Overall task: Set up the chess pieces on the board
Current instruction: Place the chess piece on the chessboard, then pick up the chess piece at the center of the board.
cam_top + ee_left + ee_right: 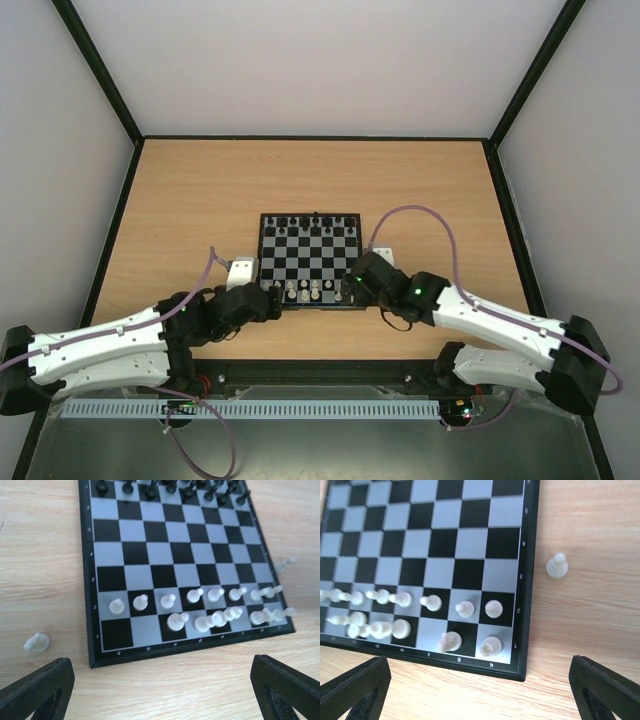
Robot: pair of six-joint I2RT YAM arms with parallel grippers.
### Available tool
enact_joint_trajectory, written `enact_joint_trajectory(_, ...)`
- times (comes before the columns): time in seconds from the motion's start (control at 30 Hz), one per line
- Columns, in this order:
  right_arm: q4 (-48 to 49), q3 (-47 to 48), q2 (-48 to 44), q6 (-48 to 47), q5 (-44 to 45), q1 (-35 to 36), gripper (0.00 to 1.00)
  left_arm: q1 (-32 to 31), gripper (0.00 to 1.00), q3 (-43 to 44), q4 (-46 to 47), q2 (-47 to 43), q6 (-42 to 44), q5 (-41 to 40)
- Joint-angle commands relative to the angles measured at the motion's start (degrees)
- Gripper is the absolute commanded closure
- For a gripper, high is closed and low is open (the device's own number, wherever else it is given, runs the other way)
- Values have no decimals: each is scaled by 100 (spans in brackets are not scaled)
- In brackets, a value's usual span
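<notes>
My left gripper [160,672] and right gripper [479,670] hang released and empty at the frame's bottom, below the board [86,580]. One whitish piece [36,642] lies off it, lower left.

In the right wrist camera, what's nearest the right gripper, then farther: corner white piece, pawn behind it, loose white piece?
1. Corner white piece, near right corner square.
2. Pawn, one square beyond.
3. Loose white piece, on the table, right.
</notes>
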Motion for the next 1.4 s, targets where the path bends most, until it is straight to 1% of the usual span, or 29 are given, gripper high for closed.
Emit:
enact_joint_trajectory(0.0, -217, -130, -667, -142, 412, 25, 2, 42, 1, 449, -127, 146, 43, -265)
enact_joint_trajectory(0.1, -238, -216, -1166, -257, 597, 16, 2, 51, 1, 544, -137, 176, -20, -334)
enact_joint_trajectory(0.23, 20, -344, -1551, -523, 435, 9, 2, 51, 1, 827, -401, 412, -222, -514)
enact_joint_trajectory(0.37, 331, -428, -1631, -757, 140, 13, 1, 55, 1, 1108, -874, 721, -671, -820)
enact_joint_trajectory(0.57, 787, -629, -1602, -986, -445, 11, 1, 90, 0, 1290, -1165, 1043, -1354, -911)
enact_joint_trajectory(0.7, 856, -707, -1629, -1129, -552, 12, 1, 97, 0, 1479, -1395, 1098, -1680, -953)
enact_joint_trajectory(0.9, 944, -755, -1811, -1130, -782, 10, 1, 97, 1, 1611, -1436, 1237, -1637, -837)
enact_joint_trajectory(1.03, 977, -855, -1948, -1130, -903, 9, 1, 75, 1, 1689, -1648, 1466, -1845, -752)
enact_joint_trajectory(1.37, 1084, -950, -1910, -1313, -1117, 13, 1, 55, 1, 1486, -1338, 1628, -1875, -687)
